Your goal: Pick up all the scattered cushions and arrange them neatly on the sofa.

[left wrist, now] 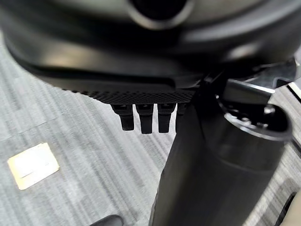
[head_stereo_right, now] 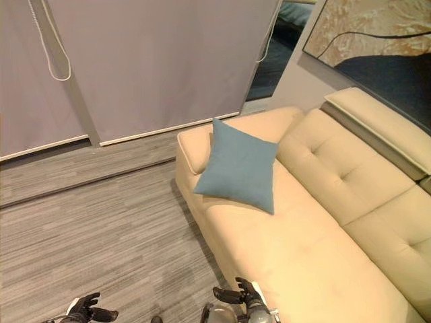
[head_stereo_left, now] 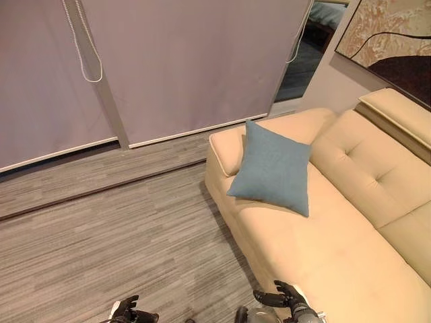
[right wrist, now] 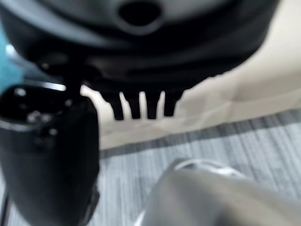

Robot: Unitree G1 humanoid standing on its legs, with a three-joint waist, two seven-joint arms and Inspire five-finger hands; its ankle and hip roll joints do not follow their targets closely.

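A blue square cushion (head_stereo_left: 274, 169) leans on the cream sofa (head_stereo_left: 337, 242), against its far armrest (head_stereo_left: 229, 145) and the seat's far end. My left hand (head_stereo_left: 129, 312) hangs low over the wood floor at the near edge, fingers straight and holding nothing. My right hand (head_stereo_left: 283, 297) hovers by the sofa's near front edge, fingers relaxed and empty. In the left wrist view the fingers (left wrist: 143, 120) point straight out over the floor. In the right wrist view the fingers (right wrist: 141, 106) stretch toward the sofa's base (right wrist: 225, 94).
Grey plank floor (head_stereo_left: 114, 229) spreads left of the sofa. Lowered grey blinds (head_stereo_left: 168, 67) with hanging cords (head_stereo_left: 84, 47) cover the far wall. A framed picture (head_stereo_left: 390, 37) hangs above the sofa back. A pale square patch (left wrist: 33, 165) lies on the floor.
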